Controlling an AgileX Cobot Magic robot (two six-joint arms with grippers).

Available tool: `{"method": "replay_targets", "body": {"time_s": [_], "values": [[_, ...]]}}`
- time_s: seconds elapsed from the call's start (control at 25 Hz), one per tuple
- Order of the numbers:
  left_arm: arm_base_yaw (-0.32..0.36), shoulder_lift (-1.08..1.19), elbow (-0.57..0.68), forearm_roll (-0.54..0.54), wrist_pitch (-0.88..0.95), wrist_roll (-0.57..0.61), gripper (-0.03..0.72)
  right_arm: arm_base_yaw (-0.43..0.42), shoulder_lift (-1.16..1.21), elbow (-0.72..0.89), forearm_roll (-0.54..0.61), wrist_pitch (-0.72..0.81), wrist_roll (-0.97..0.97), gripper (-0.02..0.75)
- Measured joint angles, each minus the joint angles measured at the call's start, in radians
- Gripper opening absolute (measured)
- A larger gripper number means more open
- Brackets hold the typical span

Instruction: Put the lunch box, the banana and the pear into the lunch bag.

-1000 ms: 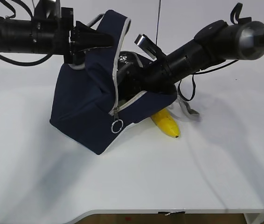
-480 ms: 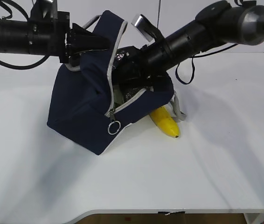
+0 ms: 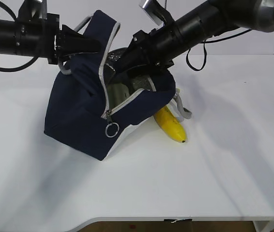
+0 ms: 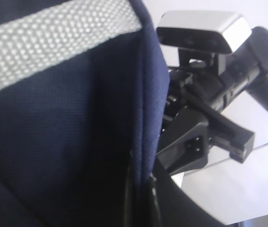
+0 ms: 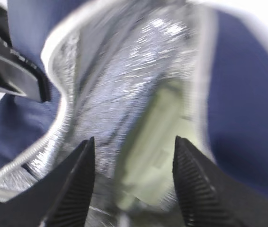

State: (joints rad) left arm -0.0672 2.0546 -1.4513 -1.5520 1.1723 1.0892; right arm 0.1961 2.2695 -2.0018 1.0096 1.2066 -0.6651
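The navy lunch bag [image 3: 79,116] stands tilted on the white table, its mouth gaping toward the right. My left gripper [image 3: 86,46] is shut on the bag's raised top edge and holds it up; in the left wrist view the blue fabric [image 4: 67,132] fills the left of the frame and runs between the jaws [image 4: 141,198]. My right gripper [image 3: 127,65] hovers open at the bag's mouth. Beyond its fingers [image 5: 134,142] the lunch box [image 5: 155,142], pale green lid showing, lies on the silver lining, not gripped. The banana [image 3: 172,126] lies on the table against the bag's right side. The pear is out of view.
A grey webbing handle [image 3: 183,110] trails onto the table beside the banana. The zipper's ring pull [image 3: 111,130] hangs at the bag's front corner. The table's front edge [image 3: 175,218] runs along the bottom. The right arm's wrist camera [image 4: 200,30] sits close to the left gripper.
My right arm has risen and drawn back from deep inside the bag to its mouth. The left gripper has moved left, taking the bag's top with it.
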Motion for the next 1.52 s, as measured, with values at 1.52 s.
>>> {"method": "replay_targets", "body": {"time_s": [1.52], "values": [[0.091,-0.092,0.0,0.282,0.005,-0.085,-0.001,-0.14,-0.132,-0.012,-0.461,0.024,0.338,0.418]]}}
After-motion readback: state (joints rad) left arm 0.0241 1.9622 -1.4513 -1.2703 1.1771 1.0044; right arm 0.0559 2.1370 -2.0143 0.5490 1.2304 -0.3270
